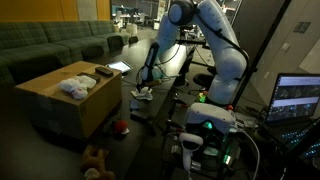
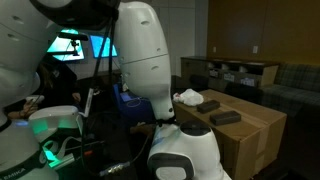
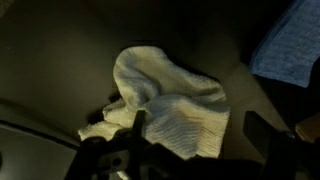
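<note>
In the wrist view a crumpled white knitted cloth (image 3: 170, 100) lies on a dark surface directly under my gripper (image 3: 200, 135). The jaws stand wide apart, and the two dark fingers (image 3: 262, 135) flank the cloth's lower edge with nothing gripped between them. In an exterior view the arm reaches down and the gripper (image 1: 146, 83) hovers just above the white cloth (image 1: 143, 95) on a low dark surface beside the cardboard box (image 1: 70, 105). The gripper is out of frame in the exterior view taken from behind the robot.
A second white cloth (image 1: 75, 86) (image 2: 190, 97) and dark flat objects (image 1: 104, 71) (image 2: 225, 117) lie on the box. A blue fabric (image 3: 295, 40) sits to the upper right of the cloth. A laptop (image 1: 298, 98), a green sofa (image 1: 50, 45) and floor toys (image 1: 97, 157) surround the robot.
</note>
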`<state>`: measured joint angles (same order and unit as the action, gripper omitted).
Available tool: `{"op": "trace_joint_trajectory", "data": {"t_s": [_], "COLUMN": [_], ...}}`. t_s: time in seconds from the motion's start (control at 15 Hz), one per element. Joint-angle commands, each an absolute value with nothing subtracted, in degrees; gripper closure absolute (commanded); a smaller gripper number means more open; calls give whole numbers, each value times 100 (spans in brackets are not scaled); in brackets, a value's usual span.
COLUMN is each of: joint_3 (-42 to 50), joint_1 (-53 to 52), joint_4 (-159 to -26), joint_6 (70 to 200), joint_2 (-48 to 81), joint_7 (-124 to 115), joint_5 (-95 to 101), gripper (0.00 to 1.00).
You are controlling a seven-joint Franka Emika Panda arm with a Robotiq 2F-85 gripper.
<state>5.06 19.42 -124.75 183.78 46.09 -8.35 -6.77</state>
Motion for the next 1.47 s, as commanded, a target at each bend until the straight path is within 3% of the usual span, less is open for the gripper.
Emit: {"op": "trace_joint_trajectory", "data": {"t_s": [0.0,0.53,0.6,0.67,0.8,1.4], "joint_3": [358,557,584,665,709,543], "joint_1": [2281,2282,2255,2170,2122,2086], "joint_4": [-11790,-10730,-10635,-10567,-10430,-10936], "joint_6": [18400,18109,18018,17894,17691,17020], "joint_2": [5139,6034,6116,6169,6262,5449], "joint_7": [-707,-743,-742,-780,-781,-501], "joint_5": [-733,-766,-764,-785,-783,-722], "gripper": [0,0,4,26,30,98]}}
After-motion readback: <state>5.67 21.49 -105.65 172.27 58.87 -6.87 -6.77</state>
